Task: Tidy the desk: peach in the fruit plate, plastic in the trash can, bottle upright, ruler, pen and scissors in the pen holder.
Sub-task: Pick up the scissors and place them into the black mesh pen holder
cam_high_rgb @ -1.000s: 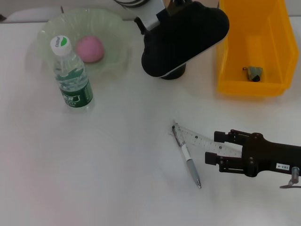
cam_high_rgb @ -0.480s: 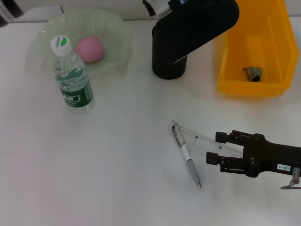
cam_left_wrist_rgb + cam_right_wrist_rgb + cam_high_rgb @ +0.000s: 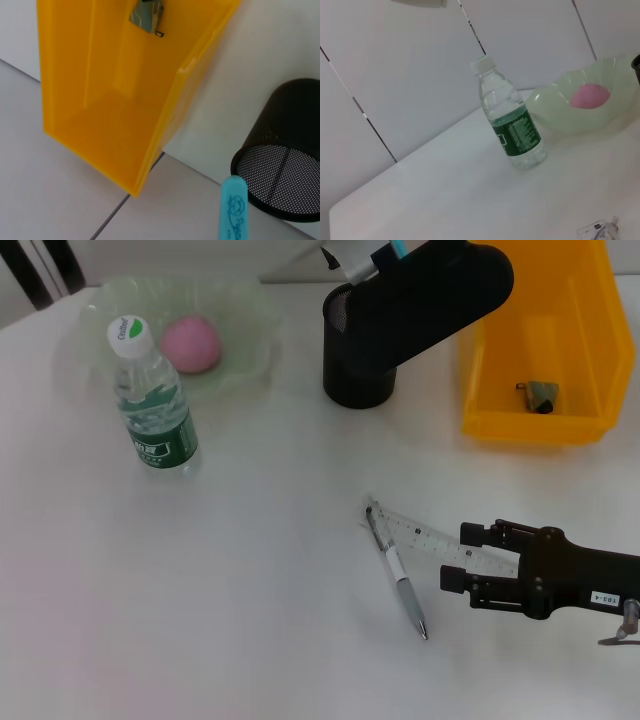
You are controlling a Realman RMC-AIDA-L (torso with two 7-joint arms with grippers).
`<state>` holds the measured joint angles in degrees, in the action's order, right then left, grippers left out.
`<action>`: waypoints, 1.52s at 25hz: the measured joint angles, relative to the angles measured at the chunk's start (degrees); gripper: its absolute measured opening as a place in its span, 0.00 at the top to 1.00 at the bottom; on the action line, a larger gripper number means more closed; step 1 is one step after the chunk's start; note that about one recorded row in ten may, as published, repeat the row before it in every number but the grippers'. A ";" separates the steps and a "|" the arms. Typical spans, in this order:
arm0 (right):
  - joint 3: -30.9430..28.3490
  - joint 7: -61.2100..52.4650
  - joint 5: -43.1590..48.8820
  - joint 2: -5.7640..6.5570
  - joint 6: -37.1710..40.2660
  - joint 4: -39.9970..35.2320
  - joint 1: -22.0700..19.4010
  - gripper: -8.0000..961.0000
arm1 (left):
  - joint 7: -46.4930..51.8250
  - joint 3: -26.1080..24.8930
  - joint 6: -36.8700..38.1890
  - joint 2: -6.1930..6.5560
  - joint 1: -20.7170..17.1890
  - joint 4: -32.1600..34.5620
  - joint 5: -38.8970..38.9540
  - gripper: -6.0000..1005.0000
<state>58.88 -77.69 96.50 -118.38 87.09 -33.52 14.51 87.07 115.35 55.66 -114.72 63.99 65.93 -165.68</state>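
Head view: the peach (image 3: 190,343) sits in the pale green fruit plate (image 3: 250,330); the bottle (image 3: 152,400) stands upright beside it, its green label unreadable. The yellow trash can (image 3: 500,400) holds crumpled plastic (image 3: 542,394). The black pen holder (image 3: 360,360) stands partly behind the left arm. Ruler (image 3: 440,540) and pen (image 3: 398,572) lie on the desk (image 3: 250,590), the right gripper (image 3: 462,556) spread open at the ruler's end.

Left wrist view: a blue scissors handle (image 3: 233,210) with unreadable writing hangs above the mesh pen holder; the left gripper's fingers are holding the handle.

Right wrist view: bottle, plate and peach.

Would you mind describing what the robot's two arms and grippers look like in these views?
The right gripper is matte black with two parallel fingers on pinned linkage bars; its wrist housing carries a small white printed label, with a bit of grey metal hardware at the frame edge. The left arm shows only as a smooth, rounded black casing with a white section near the top.
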 joint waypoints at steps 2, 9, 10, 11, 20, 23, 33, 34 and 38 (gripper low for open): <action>0.00 0.00 0.00 0.00 0.00 0.09 -0.01 0.14 | 0.01 0.45 -0.97 -0.07 0.28 -1.18 -0.04 0.71; 0.00 -0.03 0.00 0.00 0.00 0.37 -0.01 0.14 | -0.03 0.91 -3.93 -0.18 0.65 -4.65 -0.22 0.71; 0.00 -0.04 0.00 0.00 0.01 0.38 -0.01 0.14 | -0.07 0.92 -4.40 -0.18 0.73 -5.14 -0.25 0.71; 0.00 -0.04 0.00 0.00 0.01 0.41 -0.01 0.14 | -0.17 0.93 -4.93 -0.18 0.82 -5.69 -0.27 0.71; 0.01 -0.15 0.00 0.00 0.01 0.83 -0.09 0.14 | -1.34 1.46 -11.97 -0.91 2.14 -13.58 -0.44 0.70; 0.00 -0.30 0.00 -0.02 0.01 0.86 -0.10 0.14 | -1.48 1.92 -12.44 -0.95 2.16 -14.61 -0.44 0.70; 0.00 -0.55 0.00 -0.46 0.01 0.92 0.13 0.14 | -2.96 3.10 -16.18 -1.14 2.49 -19.24 -0.39 0.69; 0.00 -0.66 0.00 -0.46 0.01 0.92 0.13 0.14 | -2.87 3.30 -16.31 -1.14 2.42 -19.25 -0.38 0.69; 0.08 -0.89 0.00 -0.45 0.01 0.92 0.13 0.14 | -2.76 3.77 -17.22 -1.13 2.08 -19.50 -0.35 0.69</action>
<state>58.96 -78.58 96.50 -118.84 87.10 -32.61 14.63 84.30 119.12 38.44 -115.85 66.07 46.44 -166.03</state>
